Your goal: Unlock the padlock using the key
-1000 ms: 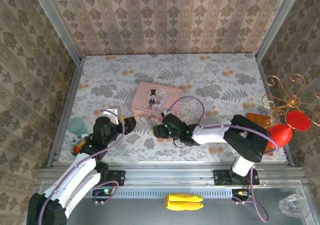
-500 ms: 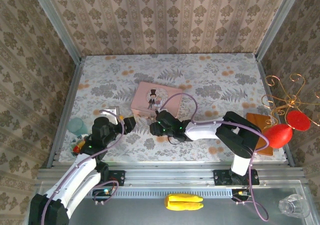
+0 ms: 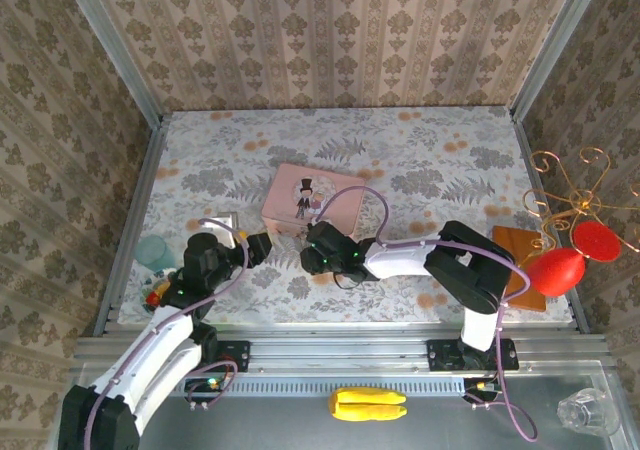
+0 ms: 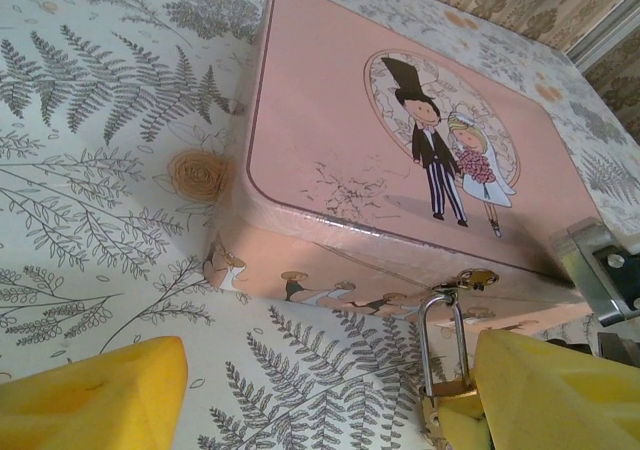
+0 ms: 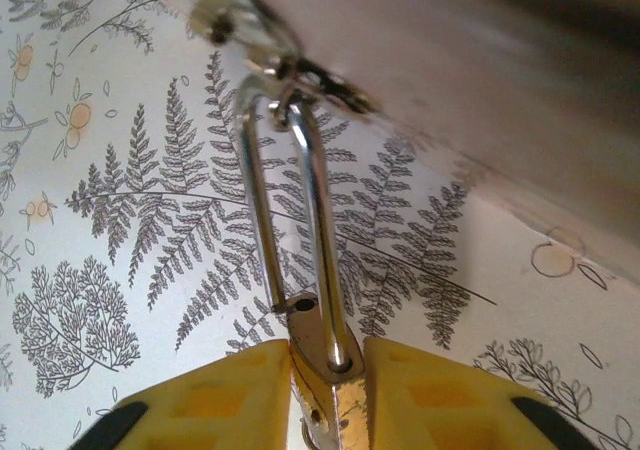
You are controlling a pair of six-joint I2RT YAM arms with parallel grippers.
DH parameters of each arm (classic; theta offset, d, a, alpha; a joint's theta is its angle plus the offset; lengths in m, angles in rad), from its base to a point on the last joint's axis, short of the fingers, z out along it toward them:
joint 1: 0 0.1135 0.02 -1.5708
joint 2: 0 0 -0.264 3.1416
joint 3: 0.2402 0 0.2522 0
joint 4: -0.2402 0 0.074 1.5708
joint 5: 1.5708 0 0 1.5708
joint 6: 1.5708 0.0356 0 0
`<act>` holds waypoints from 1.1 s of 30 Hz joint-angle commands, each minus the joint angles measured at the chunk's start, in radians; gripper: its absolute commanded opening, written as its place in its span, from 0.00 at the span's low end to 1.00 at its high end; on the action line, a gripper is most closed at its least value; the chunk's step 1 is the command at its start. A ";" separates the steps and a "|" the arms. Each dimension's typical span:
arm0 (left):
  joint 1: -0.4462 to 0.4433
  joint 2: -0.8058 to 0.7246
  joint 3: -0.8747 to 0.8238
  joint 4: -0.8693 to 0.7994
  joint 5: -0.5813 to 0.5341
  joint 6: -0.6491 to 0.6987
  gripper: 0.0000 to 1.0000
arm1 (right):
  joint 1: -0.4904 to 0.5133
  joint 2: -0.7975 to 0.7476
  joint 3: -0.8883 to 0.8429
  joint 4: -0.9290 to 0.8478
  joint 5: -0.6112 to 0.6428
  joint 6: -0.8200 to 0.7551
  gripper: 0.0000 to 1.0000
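Right wrist view, right gripper (image 5: 327, 370) pinching the brass padlock (image 5: 335, 400), its shackle hooked through the clasp (image 5: 300, 70) of the pink tin (image 5: 480, 70) — left gripper (image 4: 330, 370) spread wide, just before the tin's front.

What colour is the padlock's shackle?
The shackle is shiny silver; the padlock body under it is brass-gold. It shows clearest in the right wrist view.

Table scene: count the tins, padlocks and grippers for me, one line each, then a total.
1 tin
1 padlock
2 grippers: left gripper, right gripper
Total: 4
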 commanded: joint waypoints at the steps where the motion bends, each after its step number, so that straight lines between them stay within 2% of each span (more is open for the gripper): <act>1: 0.009 0.011 -0.011 0.033 0.007 -0.008 0.76 | 0.004 0.031 0.021 -0.073 0.024 -0.008 0.21; 9: 0.011 0.071 -0.017 0.140 0.080 -0.018 0.77 | 0.010 -0.005 -0.004 -0.065 0.080 -0.008 0.10; 12: 0.013 0.098 0.002 0.107 0.047 0.000 0.79 | 0.011 -0.017 -0.008 -0.063 0.094 -0.008 0.06; 16: 0.048 0.204 0.134 -0.064 0.009 0.033 0.84 | 0.012 -0.042 -0.008 -0.091 0.103 -0.001 0.01; 22: 0.060 0.291 0.231 -0.078 0.031 0.007 0.85 | 0.013 -0.101 -0.059 -0.071 0.134 0.000 0.00; 26: 0.059 0.441 0.376 -0.137 0.078 0.037 0.86 | 0.013 -0.129 -0.087 -0.054 0.159 0.004 0.00; 33: 0.040 0.596 0.507 -0.174 0.044 0.051 0.84 | 0.008 -0.165 -0.111 -0.075 0.193 0.002 0.00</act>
